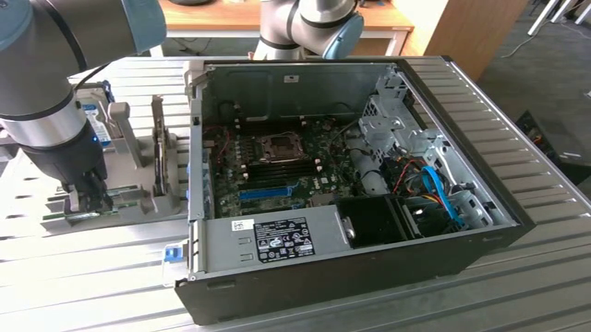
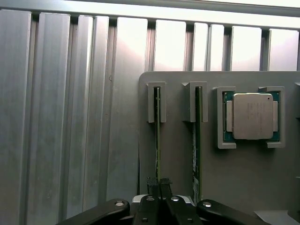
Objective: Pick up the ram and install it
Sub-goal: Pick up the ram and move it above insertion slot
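Observation:
Two rams stand on edge in slots of a grey holder plate (image 2: 178, 168). My gripper (image 2: 158, 183) is down over one ram (image 2: 157, 136), a thin green stick, and its fingertips (image 2: 152, 183) are at both faces of that stick's middle. The other ram (image 2: 197, 140) stands free in the neighbouring slot. In the exterior view the gripper (image 1: 88, 202) sits low at the exterior view's left, on the ram (image 1: 85, 216) in the holder, outside the open computer case (image 1: 369, 235).
A square silver processor chip (image 2: 253, 116) lies in a pocket of the same plate. A blue-labelled hard drive (image 1: 96, 119) stands behind the gripper. The motherboard (image 1: 277, 166) lies exposed inside the case, with dark memory slots below the processor socket. Ribbed metal table all round.

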Robot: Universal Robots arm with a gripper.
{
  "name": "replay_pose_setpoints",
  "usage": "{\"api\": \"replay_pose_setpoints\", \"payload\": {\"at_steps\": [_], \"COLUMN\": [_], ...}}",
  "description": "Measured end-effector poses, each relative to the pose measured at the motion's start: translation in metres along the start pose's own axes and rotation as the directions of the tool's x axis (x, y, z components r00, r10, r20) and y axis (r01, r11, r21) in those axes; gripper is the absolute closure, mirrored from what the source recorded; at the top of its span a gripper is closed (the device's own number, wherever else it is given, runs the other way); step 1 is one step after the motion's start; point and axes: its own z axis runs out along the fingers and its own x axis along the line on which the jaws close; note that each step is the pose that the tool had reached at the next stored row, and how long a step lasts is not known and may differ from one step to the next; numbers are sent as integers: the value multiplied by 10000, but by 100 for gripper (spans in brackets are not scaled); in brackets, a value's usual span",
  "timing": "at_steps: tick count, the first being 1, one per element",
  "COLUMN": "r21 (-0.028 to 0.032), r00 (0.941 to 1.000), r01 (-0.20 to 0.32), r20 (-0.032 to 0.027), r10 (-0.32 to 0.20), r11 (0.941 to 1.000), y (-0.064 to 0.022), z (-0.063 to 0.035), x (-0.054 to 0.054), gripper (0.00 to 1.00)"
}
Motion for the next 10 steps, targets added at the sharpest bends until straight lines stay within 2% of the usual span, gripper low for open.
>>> {"api": "replay_pose_setpoints", "payload": {"at_steps": [6, 10], "r21": [1, 0], "r00": [10000, 10000], "r01": [0, 0], "r20": [0, 0], "r10": [0, 0], "r11": [10000, 10000], "y": [0, 1], "z": [-2, -61], "x": [0, -1], "gripper": [88, 88]}}
